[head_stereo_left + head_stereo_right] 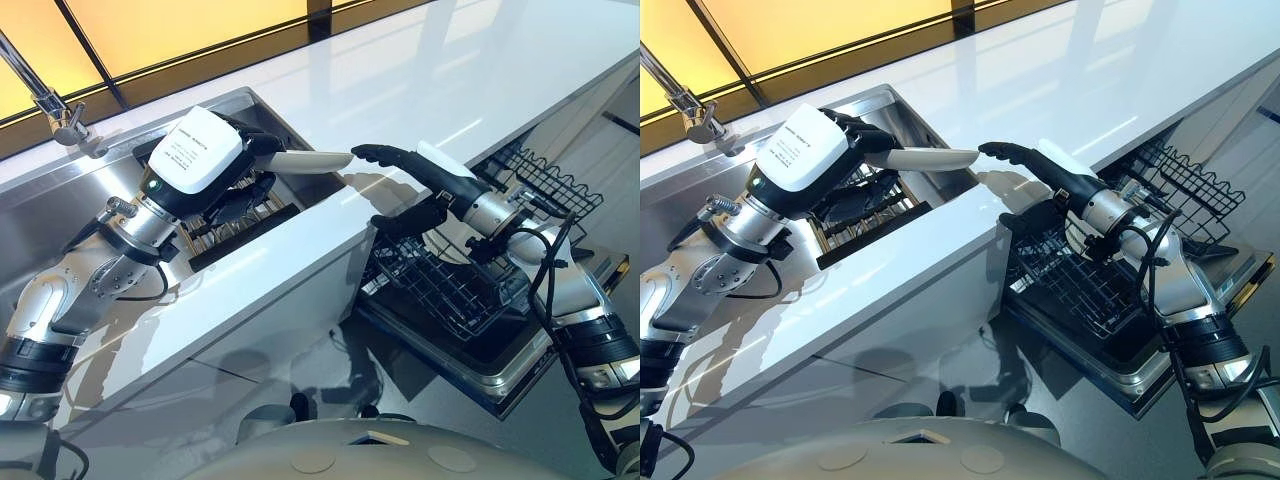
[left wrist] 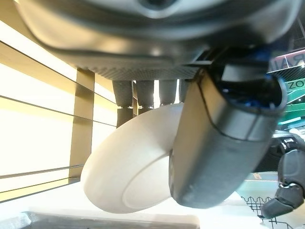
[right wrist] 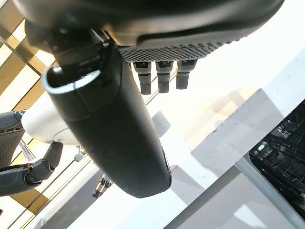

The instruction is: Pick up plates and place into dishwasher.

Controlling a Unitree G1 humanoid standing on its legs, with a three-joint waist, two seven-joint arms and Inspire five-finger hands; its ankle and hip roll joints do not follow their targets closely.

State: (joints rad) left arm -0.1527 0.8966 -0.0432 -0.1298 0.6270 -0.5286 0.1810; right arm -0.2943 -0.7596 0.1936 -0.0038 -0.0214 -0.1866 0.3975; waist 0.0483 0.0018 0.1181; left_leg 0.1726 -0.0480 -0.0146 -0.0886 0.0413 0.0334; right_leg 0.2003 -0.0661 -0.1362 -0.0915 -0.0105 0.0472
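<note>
A: What's nearest?
B: The open dishwasher (image 1: 470,300), its black wire rack (image 1: 440,285) pulled out below the right hand (image 1: 420,170), whose fingers are straight and empty.
A: And the plate (image 1: 310,160)?
B: Plain white, round, smooth. The left hand (image 1: 235,150) pinches its rim above the sink (image 1: 120,200), beyond the white counter (image 1: 420,90).

Bright scene, warm yellow backlight from panels (image 1: 150,30) behind the counter. Strong glare across white countertop (image 1: 420,70). Wrist views were blown out, near hand bulk soft and dark.
</note>
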